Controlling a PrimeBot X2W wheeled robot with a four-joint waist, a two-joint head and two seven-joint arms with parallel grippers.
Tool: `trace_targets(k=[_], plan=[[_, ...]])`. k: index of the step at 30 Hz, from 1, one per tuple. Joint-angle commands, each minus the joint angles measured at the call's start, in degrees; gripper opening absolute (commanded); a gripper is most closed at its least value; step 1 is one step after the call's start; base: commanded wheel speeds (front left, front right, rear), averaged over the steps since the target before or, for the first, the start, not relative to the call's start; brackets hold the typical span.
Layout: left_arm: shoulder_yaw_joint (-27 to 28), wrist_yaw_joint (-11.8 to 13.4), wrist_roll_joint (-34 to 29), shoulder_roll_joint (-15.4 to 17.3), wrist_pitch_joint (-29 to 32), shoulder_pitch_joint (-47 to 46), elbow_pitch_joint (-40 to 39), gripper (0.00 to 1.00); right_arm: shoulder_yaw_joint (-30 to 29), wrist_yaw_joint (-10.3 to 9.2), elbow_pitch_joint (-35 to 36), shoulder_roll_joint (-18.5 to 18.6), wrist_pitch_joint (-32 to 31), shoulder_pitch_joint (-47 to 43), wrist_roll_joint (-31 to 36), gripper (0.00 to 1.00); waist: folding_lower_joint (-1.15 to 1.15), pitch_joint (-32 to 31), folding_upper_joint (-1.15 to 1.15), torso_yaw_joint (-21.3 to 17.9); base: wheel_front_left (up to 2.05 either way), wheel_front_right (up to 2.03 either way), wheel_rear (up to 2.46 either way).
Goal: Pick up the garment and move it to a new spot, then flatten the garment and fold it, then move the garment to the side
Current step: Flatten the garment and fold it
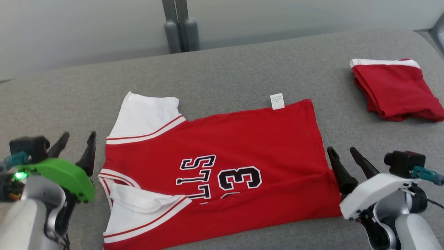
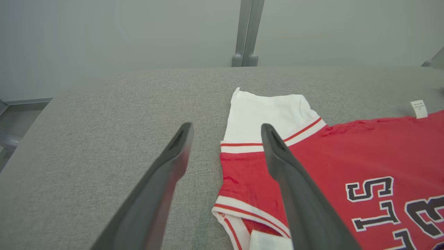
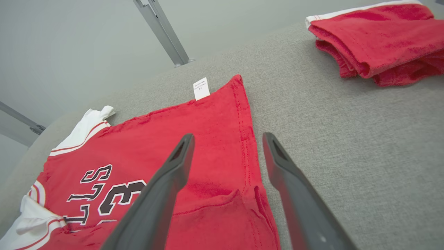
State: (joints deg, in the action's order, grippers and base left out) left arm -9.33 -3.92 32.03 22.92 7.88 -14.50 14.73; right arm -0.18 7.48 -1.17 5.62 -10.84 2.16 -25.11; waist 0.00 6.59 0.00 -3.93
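The garment (image 1: 242, 142) is a red jersey with white sleeves and black-and-white lettering, lying spread on the grey table, its near edge folded up over the front. My left gripper (image 1: 79, 142) stands open just left of the collar end, holding nothing; in the left wrist view its fingers (image 2: 293, 184) straddle the garment's (image 2: 347, 156) sleeve-side edge. At the hem end my right gripper (image 1: 343, 152) stands open beside the folded corner. From the right wrist, that gripper (image 3: 227, 142) hovers over the garment's (image 3: 166, 146) hem with nothing between its fingers.
A folded red cloth with a white band (image 1: 395, 90) (image 3: 378, 38) lies at the table's (image 1: 242, 69) far right. A grey post (image 1: 180, 26) rises behind the table's far edge. A white label (image 1: 277, 101) sticks out from the jersey's far edge.
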Motion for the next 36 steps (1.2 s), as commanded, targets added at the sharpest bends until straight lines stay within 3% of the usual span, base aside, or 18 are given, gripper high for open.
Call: trace_targets(k=[1, 8, 14, 30, 31, 33, 34, 36], plan=[[-0.47, 0.4, -0.96, 0.5, 0.88, -4.13, 1.33, 1.0, 1.29, 0.02, 0.32, 0.35, -0.16, 2.31, -0.38, 1.0, 0.0, 5.15, 0.0, -2.96, 0.0, 0.0, 0.0], [-2.83, 0.57, -3.82, 0.72, 3.8, -18.04, 9.79, 1.0, 7.52, 0.02, -0.62, 1.37, 0.71, 11.26, -0.78, 1.0, 0.0, 13.33, 0.0, -6.51, 0.0, 0.0, 0.0], [-3.85, 0.43, -5.33, 1.4, 5.02, -24.79, 16.31, 1.0, 11.5, 0.02, -1.87, 2.27, 2.27, 16.47, -1.59, 1.0, 0.0, 18.02, 0.0, -8.51, 0.0, 0.0, 0.0], [-6.93, -0.58, -7.4, 4.06, 8.24, -31.69, 23.92, 1.0, 16.4, 0.02, -5.23, 4.53, 4.92, 22.11, -3.58, 1.0, 0.0, 20.1, 0.0, -9.72, 0.0, 0.0, 0.0], [-7.07, -0.4, -7.5, 4.06, 8.66, -31.92, 24.36, 0.58, 16.68, 0.02, -5.34, 4.72, 5.03, 22.39, -3.59, 1.0, 0.0, 20.22, 0.0, -9.79, 0.0, 0.0, 0.0], [-7.53, -0.25, -7.76, 4.1, 9.05, -32.25, 25.0, 0.13, 17.09, 0.02, -5.62, 5.36, 5.15, 23.2, -3.31, 1.0, 0.0, 20.41, 0.0, -9.84, 0.0, 0.0, 0.0], [-7.69, -0.24, -7.85, 4.03, 8.97, -32.38, 25.18, 0.0, 17.19, 0.02, -5.8, 5.73, 5.15, 23.72, -2.87, 1.0, 0.0, 20.49, 0.0, -9.83, 0.0, 0.0, 0.0], [-7.93, -0.35, -7.7, 3.42, 8.38, -32.57, 25.38, 0.0, 17.64, 0.02, -6.49, 6.49, 5.35, 25.12, -1.99, 1.0, 0.0, 20.54, 0.0, -9.62, 0.0, 0.0, 0.0]])
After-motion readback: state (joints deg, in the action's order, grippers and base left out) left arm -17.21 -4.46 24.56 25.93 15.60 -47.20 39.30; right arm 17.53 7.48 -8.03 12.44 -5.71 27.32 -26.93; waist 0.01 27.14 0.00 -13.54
